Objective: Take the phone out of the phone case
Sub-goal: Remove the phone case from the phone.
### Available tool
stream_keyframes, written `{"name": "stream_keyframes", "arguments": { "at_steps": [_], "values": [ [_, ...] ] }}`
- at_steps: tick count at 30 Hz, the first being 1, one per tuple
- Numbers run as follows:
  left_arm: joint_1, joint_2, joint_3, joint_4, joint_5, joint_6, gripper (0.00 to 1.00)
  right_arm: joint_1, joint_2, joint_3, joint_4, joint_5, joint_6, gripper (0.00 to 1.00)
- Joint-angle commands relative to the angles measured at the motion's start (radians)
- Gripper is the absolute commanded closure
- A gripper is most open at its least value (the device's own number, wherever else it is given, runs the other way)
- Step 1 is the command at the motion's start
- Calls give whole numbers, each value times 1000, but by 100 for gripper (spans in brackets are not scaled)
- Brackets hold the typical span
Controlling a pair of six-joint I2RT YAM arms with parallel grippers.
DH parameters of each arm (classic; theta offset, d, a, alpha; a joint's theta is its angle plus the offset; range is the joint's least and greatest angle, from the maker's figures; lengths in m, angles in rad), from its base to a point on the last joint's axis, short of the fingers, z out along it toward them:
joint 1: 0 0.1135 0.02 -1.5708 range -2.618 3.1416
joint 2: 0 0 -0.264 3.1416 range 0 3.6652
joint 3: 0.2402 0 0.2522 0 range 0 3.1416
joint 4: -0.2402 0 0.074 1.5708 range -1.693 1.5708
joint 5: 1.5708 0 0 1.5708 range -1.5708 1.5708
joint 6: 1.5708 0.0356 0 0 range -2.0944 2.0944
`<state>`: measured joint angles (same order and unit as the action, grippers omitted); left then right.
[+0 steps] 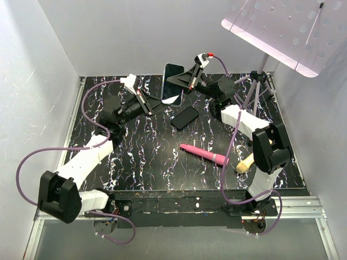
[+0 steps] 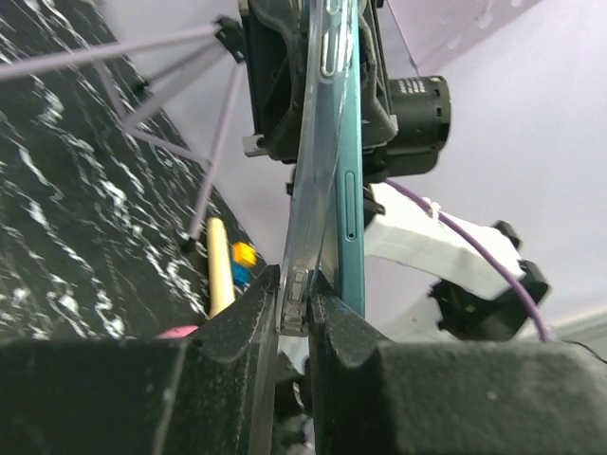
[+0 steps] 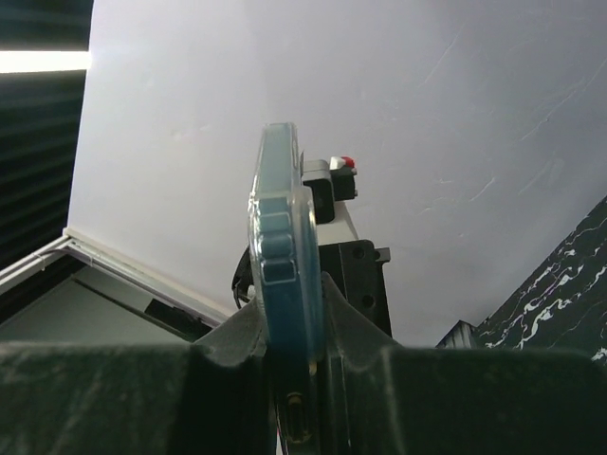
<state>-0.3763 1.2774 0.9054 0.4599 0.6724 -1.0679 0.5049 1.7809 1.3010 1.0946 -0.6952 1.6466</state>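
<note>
— What has the left gripper (image 2: 296,296) got hold of?
— Its two fingers are pressed together on the bottom lip of the phone case (image 2: 315,161), with nothing but clear plastic between them. The phone (image 2: 349,190) passes just beside one finger, outside the pinch.
— And the right gripper (image 3: 290,313)?
— It's clamped across the other end, tight on phone and shell together. The bluish edge shows through the clear rim there.
— So is the phone in the case?
— Partly. Up by the right gripper the shell hugs it. Down by the left one the plastic bows away from the teal edge, and there's a gap between them.
— Where is all this?
— Held up off the table (image 1: 141,157) between the two arms, toward the back, standing on end. Near it a bare black phone (image 1: 185,117) lies flat, and closer to the arms' bases there's a pink stick (image 1: 201,154).
— Anything to read?
— There's a white patch (image 1: 173,101) at the case's lower end and small white print on the right arm's camera housing (image 2: 417,104). Both are too small for me to make out.
</note>
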Motion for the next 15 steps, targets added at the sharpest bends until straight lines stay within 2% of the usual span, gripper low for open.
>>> {"name": "stream_keyframes", "arguments": {
  "at_steps": [1,3,4,5,7,10,13,15],
  "values": [
    [-30,24,-132,-268,-622,350,100,188,-88,89,211,-49,197,99],
    [-58,-33,-255,-99,-831,439,100,195,-42,127,263,-1,286,99],
    [-55,-30,-282,-55,-864,450,100,198,-19,138,296,20,326,99],
    [-44,-18,-266,-90,-885,454,100,201,-5,147,316,49,361,99],
    [-42,8,-232,-119,-879,488,100,207,12,168,332,78,401,99],
    [-41,-9,-256,-70,-843,473,100,207,-6,170,294,68,389,99],
    [-38,-44,-228,-140,-736,479,100,179,-47,103,245,20,314,99],
    [-35,-73,-192,-220,-604,471,97,149,-83,32,223,-6,268,99]
  ]
}}
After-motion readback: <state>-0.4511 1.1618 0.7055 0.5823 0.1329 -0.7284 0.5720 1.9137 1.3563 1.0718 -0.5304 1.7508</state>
